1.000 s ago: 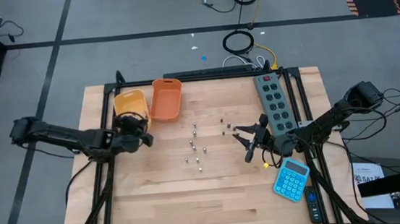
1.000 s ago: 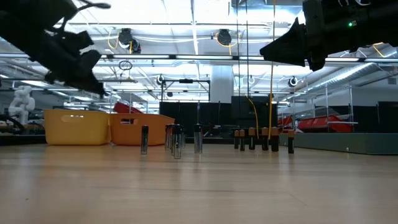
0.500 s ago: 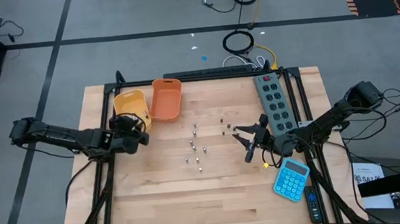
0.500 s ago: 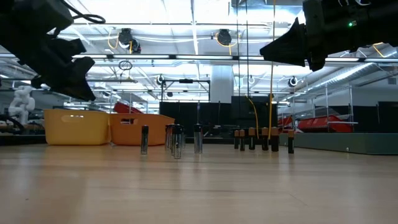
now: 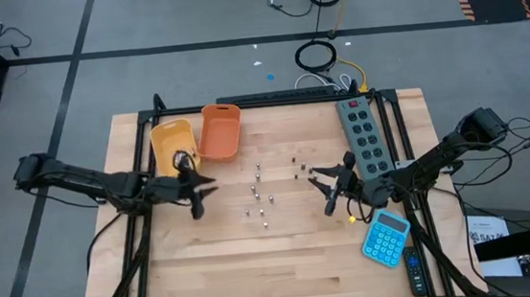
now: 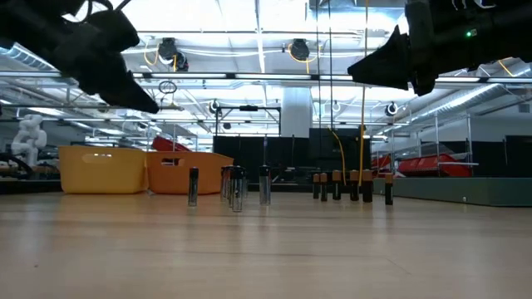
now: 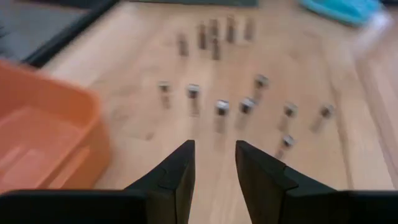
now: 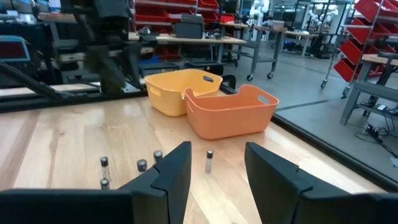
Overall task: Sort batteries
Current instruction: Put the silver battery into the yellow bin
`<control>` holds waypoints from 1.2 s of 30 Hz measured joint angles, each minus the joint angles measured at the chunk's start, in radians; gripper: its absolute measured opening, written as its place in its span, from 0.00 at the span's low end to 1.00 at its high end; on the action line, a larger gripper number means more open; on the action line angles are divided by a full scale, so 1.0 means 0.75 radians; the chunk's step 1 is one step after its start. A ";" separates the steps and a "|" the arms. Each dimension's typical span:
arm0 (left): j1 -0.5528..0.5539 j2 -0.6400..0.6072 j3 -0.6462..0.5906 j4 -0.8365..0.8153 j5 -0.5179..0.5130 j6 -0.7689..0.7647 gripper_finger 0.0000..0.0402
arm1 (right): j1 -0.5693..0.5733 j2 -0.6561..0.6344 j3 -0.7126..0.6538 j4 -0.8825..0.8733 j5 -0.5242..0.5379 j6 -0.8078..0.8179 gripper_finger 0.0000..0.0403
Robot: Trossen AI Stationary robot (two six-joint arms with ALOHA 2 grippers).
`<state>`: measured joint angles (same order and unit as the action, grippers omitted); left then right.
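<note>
Now left gripper (image 7: 211,163) parted, empty, left of batteries (image 7: 219,113).

The batteries (image 5: 263,199) stand upright on the tabletop mid-table: silvery-grey ones in a loose cluster, dark ones (image 5: 296,169) in a small group apart, nearer the far edge.

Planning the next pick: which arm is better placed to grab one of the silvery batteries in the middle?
Left, probably. The left gripper is open and empty, pointing at the silvery batteries beside the bins. The right gripper hovers open nearer the dark batteries.
</note>
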<state>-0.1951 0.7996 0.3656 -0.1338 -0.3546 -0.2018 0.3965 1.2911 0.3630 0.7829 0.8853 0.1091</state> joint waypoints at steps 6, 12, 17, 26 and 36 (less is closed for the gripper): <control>0.007 0.142 0.000 0.116 0.023 -0.120 0.31 | 0.000 0.000 0.000 -0.092 0.038 0.063 0.36; -0.002 0.313 0.000 0.254 0.151 -0.269 0.31 | 0.000 0.000 0.000 -0.092 0.040 0.062 0.36; -0.052 0.505 0.000 0.416 0.243 -0.236 0.31 | 0.000 0.000 0.000 -0.087 0.041 0.061 0.36; -0.081 0.794 0.000 0.707 0.215 -0.236 0.41 | 0.000 0.000 0.000 -0.081 0.040 0.070 0.36; -0.081 0.943 0.000 0.878 0.153 -0.218 0.50 | 0.000 0.000 0.000 -0.071 0.040 0.072 0.36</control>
<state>-0.2562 1.5065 0.3656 0.5249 -0.2400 -0.3650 0.3965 1.2910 0.3630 0.7298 0.9154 0.1627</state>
